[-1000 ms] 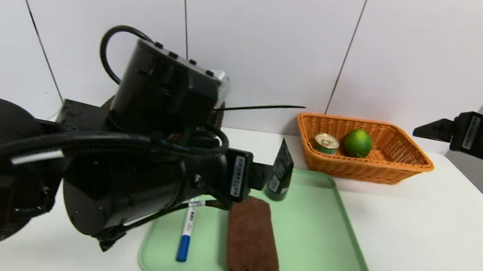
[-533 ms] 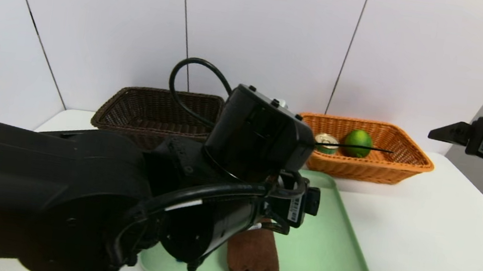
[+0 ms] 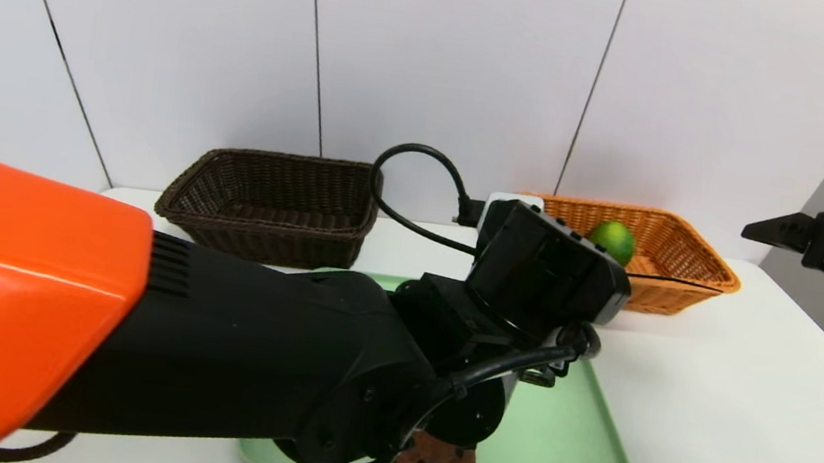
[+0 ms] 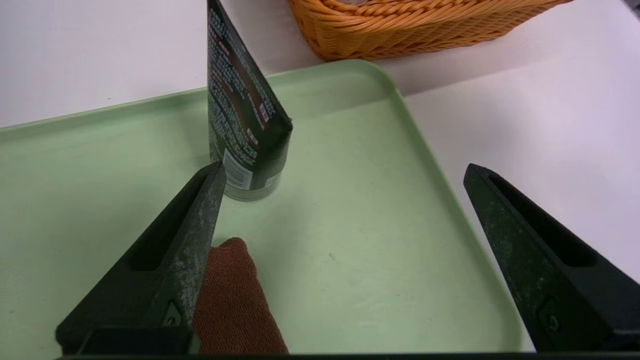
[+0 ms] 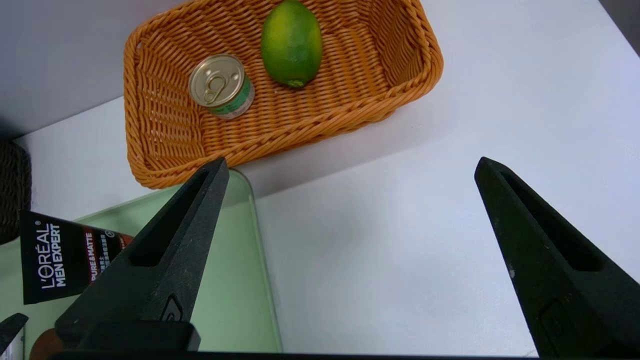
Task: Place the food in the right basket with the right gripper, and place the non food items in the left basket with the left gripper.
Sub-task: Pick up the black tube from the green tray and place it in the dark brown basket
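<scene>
The dark tube [image 4: 247, 115] is standing upright on its cap at the far part of the pale green tray [image 4: 350, 240], with the rolled brown towel [image 4: 232, 305] lying just nearer. The left claw [image 4: 345, 172] is hovering over the tray with its 2 pointed black fingers spread wide and holding nothing; one fingertip is well above the tray, short of the tube. In the head view the bulky left arm [image 3: 269, 371] is blocking the left and middle of the tray, so the tube is hidden there and only an end of the towel [image 3: 435, 461] is peeking out. The lime [image 5: 291, 42] and the small tin can [image 5: 221, 86] are lying apart inside the orange woven basket [image 5: 165, 150] at the back right of the white desk [image 3: 734, 428]; the head view shows only the lime. The dark brown woven basket [image 3: 270, 202] is sitting at the back left. The right claw [image 5: 350, 165] is hanging wide open above the desk's right side, gripping nothing.
</scene>
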`<state>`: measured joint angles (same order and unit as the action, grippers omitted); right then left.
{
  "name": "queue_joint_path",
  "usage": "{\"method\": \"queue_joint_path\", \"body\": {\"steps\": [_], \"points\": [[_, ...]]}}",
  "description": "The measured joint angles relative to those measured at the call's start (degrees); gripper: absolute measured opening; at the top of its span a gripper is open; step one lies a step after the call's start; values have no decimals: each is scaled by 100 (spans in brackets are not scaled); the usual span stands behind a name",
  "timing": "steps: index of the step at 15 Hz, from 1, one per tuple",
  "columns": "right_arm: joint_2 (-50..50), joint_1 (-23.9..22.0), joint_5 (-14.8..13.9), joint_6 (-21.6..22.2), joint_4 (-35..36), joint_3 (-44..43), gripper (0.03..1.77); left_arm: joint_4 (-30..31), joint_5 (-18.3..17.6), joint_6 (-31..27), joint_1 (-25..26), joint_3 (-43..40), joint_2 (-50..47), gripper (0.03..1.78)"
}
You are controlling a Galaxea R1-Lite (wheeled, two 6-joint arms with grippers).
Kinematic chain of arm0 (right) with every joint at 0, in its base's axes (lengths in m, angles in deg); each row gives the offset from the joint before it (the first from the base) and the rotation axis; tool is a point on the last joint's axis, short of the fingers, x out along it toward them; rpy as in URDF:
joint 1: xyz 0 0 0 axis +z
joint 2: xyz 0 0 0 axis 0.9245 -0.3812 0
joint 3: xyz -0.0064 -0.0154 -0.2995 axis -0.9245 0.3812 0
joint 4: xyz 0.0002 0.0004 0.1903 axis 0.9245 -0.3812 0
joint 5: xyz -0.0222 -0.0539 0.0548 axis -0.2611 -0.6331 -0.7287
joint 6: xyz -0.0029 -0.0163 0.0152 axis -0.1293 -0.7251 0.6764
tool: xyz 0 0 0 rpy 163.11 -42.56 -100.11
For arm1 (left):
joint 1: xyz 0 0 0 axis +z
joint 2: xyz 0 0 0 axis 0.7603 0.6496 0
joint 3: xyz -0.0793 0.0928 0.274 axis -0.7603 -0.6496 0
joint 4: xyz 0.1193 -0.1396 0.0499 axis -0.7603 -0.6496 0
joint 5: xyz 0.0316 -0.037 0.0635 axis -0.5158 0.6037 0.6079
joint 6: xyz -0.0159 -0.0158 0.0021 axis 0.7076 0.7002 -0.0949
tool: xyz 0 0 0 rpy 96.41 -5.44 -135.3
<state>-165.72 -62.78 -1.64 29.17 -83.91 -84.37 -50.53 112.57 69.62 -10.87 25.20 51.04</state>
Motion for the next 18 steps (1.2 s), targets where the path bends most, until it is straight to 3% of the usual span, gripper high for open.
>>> {"method": "queue_joint_path", "body": {"steps": [6, 18], "points": [[-2, -116, 160, -9, 0, 105, 169, -201, 336, -91, 0, 354, 411, 169], [-13, -132, 149, -38, 22, 238, 170, -212, 467, -436, 132, 553, 730, 169]]}}
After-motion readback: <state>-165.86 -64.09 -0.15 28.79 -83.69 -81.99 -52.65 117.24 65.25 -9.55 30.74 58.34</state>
